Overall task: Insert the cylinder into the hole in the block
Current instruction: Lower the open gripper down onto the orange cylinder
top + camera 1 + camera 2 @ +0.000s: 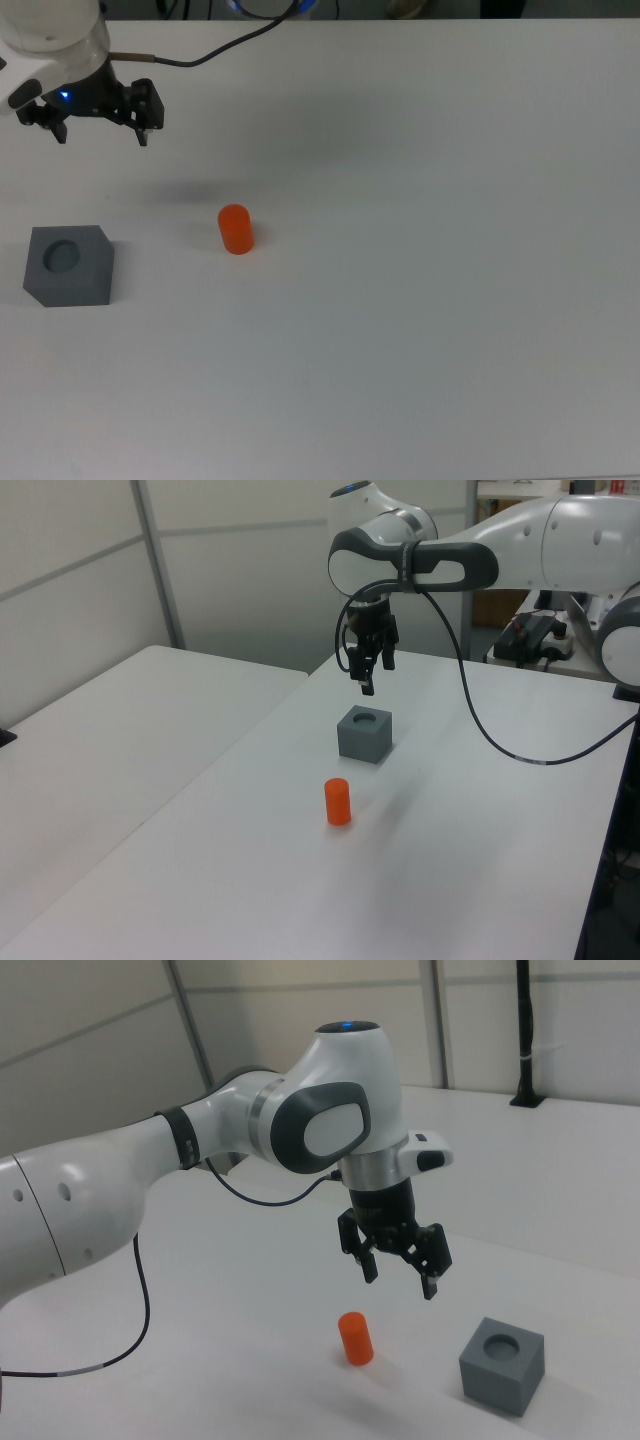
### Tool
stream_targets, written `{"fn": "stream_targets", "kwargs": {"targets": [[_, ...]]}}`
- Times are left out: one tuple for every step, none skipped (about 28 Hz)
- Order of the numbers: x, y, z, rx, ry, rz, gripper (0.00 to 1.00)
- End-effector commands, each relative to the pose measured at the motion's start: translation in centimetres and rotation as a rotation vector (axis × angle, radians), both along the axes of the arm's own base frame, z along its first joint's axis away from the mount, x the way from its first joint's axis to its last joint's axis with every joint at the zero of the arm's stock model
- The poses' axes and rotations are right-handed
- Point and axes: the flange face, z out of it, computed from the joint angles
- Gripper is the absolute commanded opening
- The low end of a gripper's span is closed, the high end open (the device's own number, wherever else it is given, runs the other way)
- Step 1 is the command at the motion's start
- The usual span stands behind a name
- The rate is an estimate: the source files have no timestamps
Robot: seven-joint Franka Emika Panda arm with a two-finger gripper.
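The orange cylinder (236, 229) stands upright on the white table, also seen at cylinder (338, 801) and cylinder (354, 1339). The dark grey block (69, 264) rests with its round hole facing up, left of the cylinder in the top view; it shows too as block (365, 732) and block (503, 1363). My gripper (100, 130) hangs in the air above the table, open and holding nothing, apart from both objects. In the right view the gripper (399, 1273) hovers above and between the cylinder and the block. In the left view the gripper (364, 677) sits above the block.
A black cable (215, 50) runs from the arm across the table's far side. A second white table (120, 730) stands at the left view's left. The table edge (400, 18) lies at the top view's top.
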Motion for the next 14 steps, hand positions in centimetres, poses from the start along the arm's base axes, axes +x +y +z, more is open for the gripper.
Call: {"fn": "stream_targets", "kwargs": {"targets": [[0.3, 2.5, -1.9, -0.027, 0.059, 0.067, 1.0], [0.4, 3.0, -2.6, -0.023, 0.071, 0.075, 1.0], [0.5, 3.6, -3.2, -0.019, 0.081, 0.084, 1.0], [0.7, 4.3, -3.5, -0.017, 0.083, 0.093, 1.0], [0.9, 5.0, -3.8, -0.015, 0.085, 0.102, 1.0], [1.2, 6.2, -4.8, -0.01, 0.09, 0.119, 1.0], [1.2, 6.9, -5.3, -0.005, 0.093, 0.129, 1.0], [1.2, 7.4, -5.8, -0.004, 0.097, 0.132, 1.0], [1.3, 8.2, -6.2, -0.002, 0.099, 0.138, 1.0], [1.3, 9.0, -6.6, 0.0, 0.103, 0.141, 1.0], [1.3, 9.7, -6.9, -0.001, 0.107, 0.144, 1.0], [1.3, 10.6, -7.5, -0.005, 0.115, 0.149, 1.0], [1.4, 11.2, -7.8, -0.007, 0.115, 0.158, 1.0], [1.5, 11.7, -8.0, -0.01, 0.112, 0.167, 1.0]]}}
